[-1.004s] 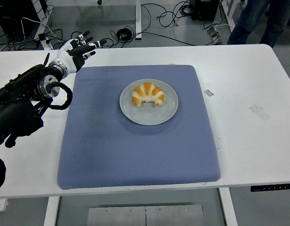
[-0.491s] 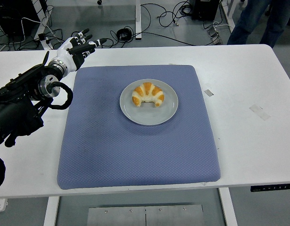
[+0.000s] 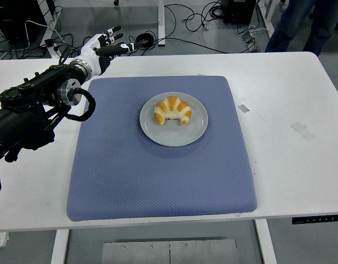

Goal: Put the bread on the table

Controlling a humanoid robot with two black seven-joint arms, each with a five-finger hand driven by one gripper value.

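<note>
A golden croissant [image 3: 172,110] lies on a round grey plate [image 3: 173,135] in the middle of a blue-grey mat [image 3: 158,176] on the white table [image 3: 289,159]. My left hand [image 3: 109,45] is raised above the table's far left, beyond the mat's back left corner. Its fingers are spread and hold nothing. It is well apart from the croissant, up and to the left of it. The right arm is out of view.
Two bits of clear tape [image 3: 302,130] lie on the table right of the mat. A person's legs [image 3: 300,25] stand beyond the table's far right. Cables [image 3: 201,22] run over the floor behind the table.
My left hand has risen and moved right, towards the table's middle, with its fingers still spread. The croissant and plate have not moved.
</note>
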